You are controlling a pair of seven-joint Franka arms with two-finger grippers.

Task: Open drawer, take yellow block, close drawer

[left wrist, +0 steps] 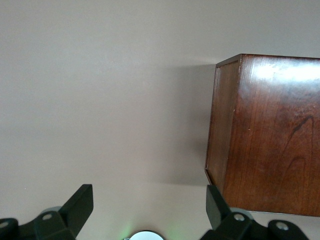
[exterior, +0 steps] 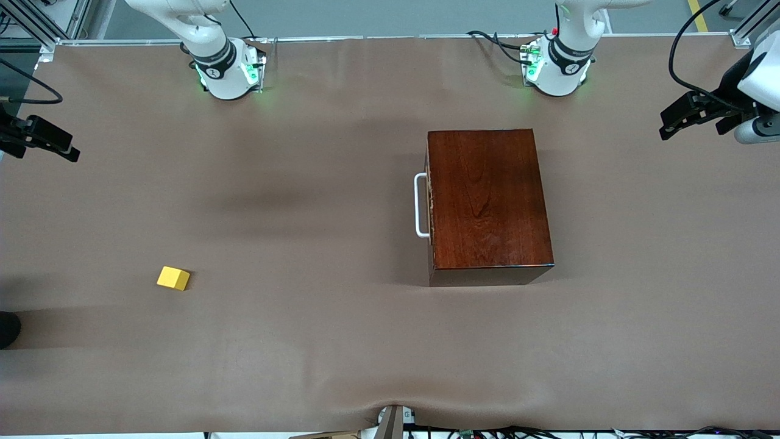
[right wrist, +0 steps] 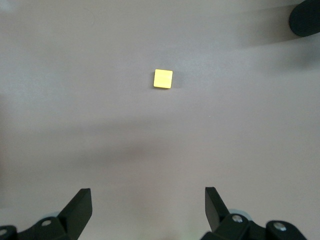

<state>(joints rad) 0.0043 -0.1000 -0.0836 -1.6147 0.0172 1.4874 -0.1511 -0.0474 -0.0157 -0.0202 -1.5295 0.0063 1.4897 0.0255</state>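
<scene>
We see both arms waiting high: the right gripper [exterior: 42,141] spread wide over its table end, the left gripper [exterior: 694,116] likewise apart over its own. On the brown table cloth [exterior: 317,341] the yellow block [exterior: 173,278] lies bare; the drawer [exterior: 430,207] sits closed in its wooden box [exterior: 487,201].
</scene>
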